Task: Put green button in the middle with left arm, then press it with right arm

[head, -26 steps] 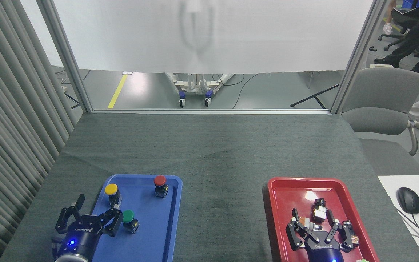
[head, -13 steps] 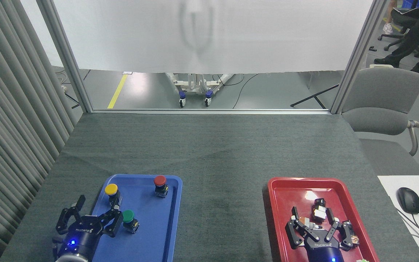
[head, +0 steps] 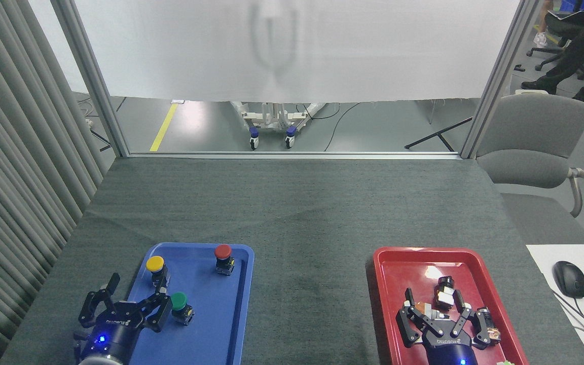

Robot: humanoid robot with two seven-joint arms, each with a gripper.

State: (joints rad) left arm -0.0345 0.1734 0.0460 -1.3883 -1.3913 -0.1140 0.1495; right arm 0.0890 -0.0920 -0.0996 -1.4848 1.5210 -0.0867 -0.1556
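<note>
Grippers, left [head: 129,303] and right [head: 436,317], have barely dropped, fingers spread; green button [head: 179,305] sits in blue tray [head: 231,324] beside yellow [head: 155,267] and red [head: 223,257].

- The green button [head: 179,302] stands upright in the blue tray [head: 221,324], with yellow button [head: 155,264] and red button [head: 222,252] beyond it.
- The left gripper [head: 130,302], fingers spread, sits just beside it, apparently not touching.
- The right gripper [head: 436,317] is splayed over the red tray [head: 398,263].

Green button [head: 179,301], blue tray [head: 221,314]
</note>
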